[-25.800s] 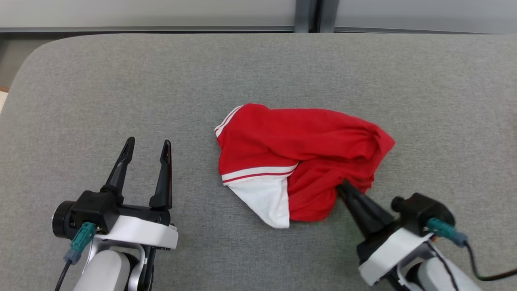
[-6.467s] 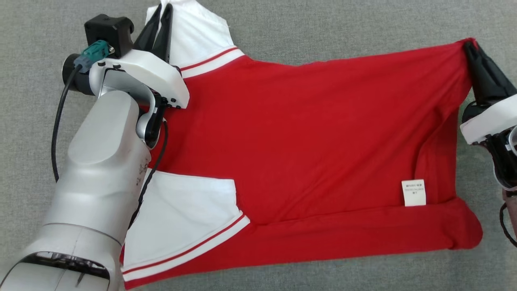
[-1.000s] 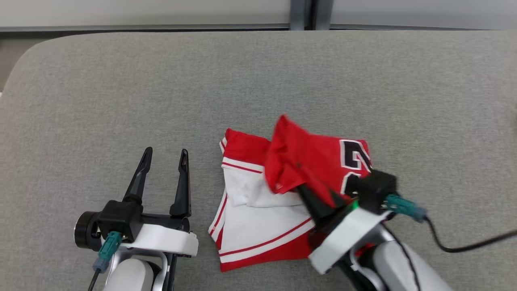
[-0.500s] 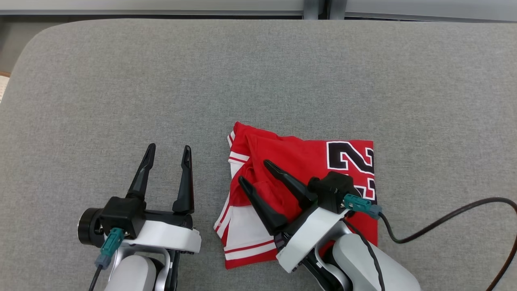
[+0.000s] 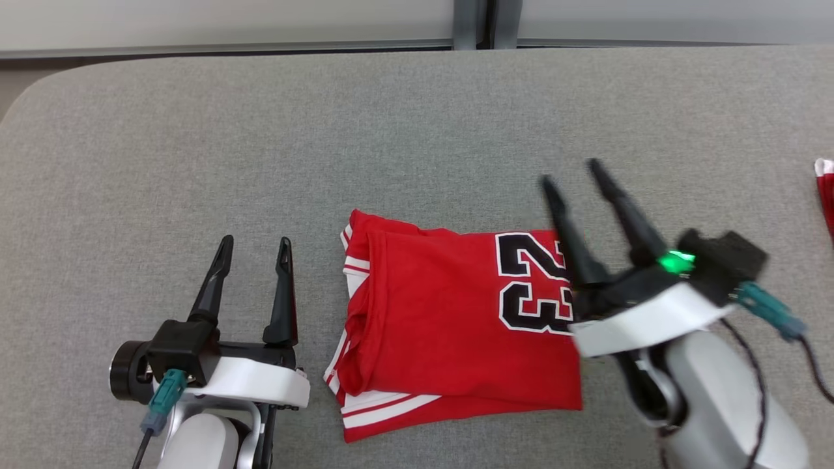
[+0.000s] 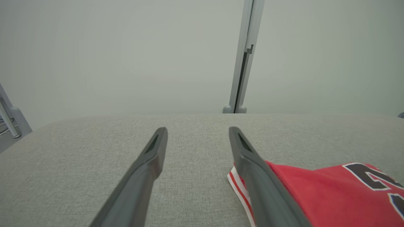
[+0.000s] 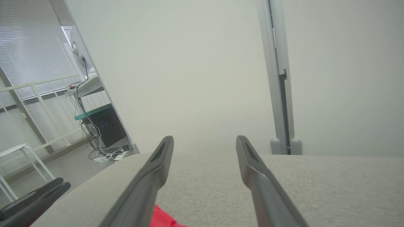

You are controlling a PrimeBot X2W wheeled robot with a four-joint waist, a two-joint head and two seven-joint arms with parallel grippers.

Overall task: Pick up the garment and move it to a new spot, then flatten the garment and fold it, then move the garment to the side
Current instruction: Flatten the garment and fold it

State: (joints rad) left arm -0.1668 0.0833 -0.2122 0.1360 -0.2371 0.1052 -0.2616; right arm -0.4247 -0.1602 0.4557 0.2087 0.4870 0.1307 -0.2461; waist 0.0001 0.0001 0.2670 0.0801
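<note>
The garment (image 5: pixel 449 319) is a red jersey with white trim and a black "23", lying folded into a rough square on the grey padded table (image 5: pixel 260 130). Its edge shows in the left wrist view (image 6: pixel 315 186), and a red scrap of it in the right wrist view (image 7: pixel 162 219). My right gripper (image 5: pixel 573 176) is open, raised over the garment's right edge, with nothing between its fingers (image 7: pixel 252 167). To the left of the garment my left gripper (image 5: pixel 254 244) rests open and empty, its fingers (image 6: pixel 151 157) pointing away.
Another bit of red and white cloth (image 5: pixel 824 195) lies at the table's far right edge. A pale wall with a grey post (image 6: pixel 244 56) stands behind the table. Beyond the left end are a stool and cables (image 7: pixel 101 151) on the floor.
My right gripper let go of the red fold, opened, and drew back up and to the right off the garment. The fold now lies flat. The left gripper stayed put.
</note>
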